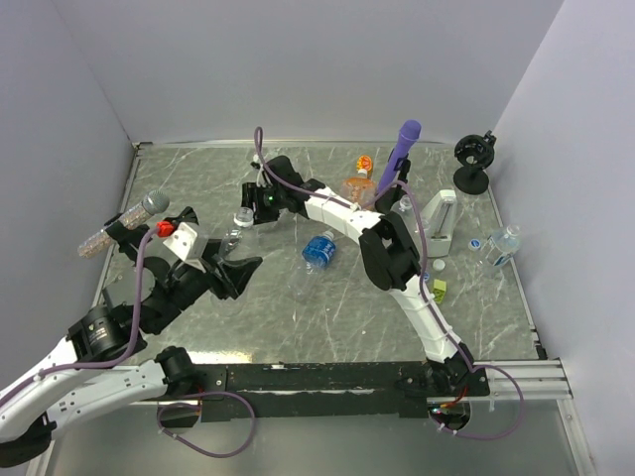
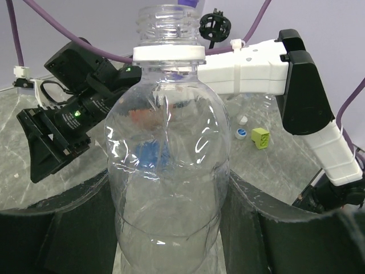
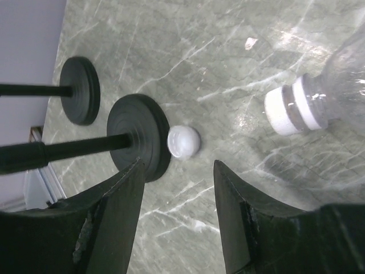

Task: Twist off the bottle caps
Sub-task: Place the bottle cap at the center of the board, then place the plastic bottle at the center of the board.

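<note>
Holding one uncapped clear bottle [image 2: 171, 114] in left gripper [image 2: 171, 191], fingers clamped on its lower body.
Showing right gripper [image 3: 178, 182] with fingers parted and bare, hanging over one white cap [image 3: 183, 141] lying on marble table [image 3: 228, 45] just beside one of two black discs [image 3: 137, 134]. Counting five bottles from above: held one, blue-label bottle [image 1: 319, 248], plain bottle [image 1: 303, 283], orange bottle [image 1: 357, 185], small bottle [image 1: 504, 245] near right wall. Counting three more loose caps near that small bottle: second white cap [image 1: 438, 266], two blue caps [image 1: 474, 241]. Also one yellow-green block [image 1: 438, 290], one purple stick [image 1: 400, 149].
</note>
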Tool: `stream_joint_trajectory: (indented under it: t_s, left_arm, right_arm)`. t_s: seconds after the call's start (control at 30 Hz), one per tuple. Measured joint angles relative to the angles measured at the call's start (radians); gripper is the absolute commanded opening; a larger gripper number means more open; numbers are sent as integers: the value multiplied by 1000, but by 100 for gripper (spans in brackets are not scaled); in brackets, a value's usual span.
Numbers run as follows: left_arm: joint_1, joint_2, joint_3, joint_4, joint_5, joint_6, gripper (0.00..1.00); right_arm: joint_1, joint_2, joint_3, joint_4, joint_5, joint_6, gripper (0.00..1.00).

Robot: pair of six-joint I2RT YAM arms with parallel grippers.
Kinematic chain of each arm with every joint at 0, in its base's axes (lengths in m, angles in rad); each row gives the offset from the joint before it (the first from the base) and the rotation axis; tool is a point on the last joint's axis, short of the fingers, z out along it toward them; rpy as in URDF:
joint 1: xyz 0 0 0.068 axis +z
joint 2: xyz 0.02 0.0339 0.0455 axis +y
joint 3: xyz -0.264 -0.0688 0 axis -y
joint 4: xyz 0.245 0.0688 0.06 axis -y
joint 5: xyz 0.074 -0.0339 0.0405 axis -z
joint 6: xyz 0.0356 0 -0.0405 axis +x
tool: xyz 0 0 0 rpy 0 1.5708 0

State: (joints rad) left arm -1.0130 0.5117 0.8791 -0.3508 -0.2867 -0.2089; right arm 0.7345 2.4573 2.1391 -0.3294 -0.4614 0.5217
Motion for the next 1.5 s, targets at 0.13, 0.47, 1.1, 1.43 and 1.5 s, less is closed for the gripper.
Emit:
stream_joint_trajectory:
  t_s: [0.13, 0.47, 1.1, 1.43, 1.5]
  left_arm:
    - [0, -17, 0, 0, 1, -18, 16]
    - [0, -72, -5, 29, 53, -54, 16]
    - [0, 3, -223, 499, 113, -174, 15]
    - [0, 312, -246, 882, 78, -216, 16]
    - [-1, 369, -246, 930, 68, -225, 16]
  right_arm:
    - [-8, -68, -93, 9, -72, -78, 64]
    - [-165, -719, -539, -67, -477, -476, 77]
    - [-201, -1306, -967, -103, -651, -711, 99]
    - [-194, -1319, -1139, 417, -738, -200, 99]
    - [-188, -1297, -1140, 470, -736, -142, 99]
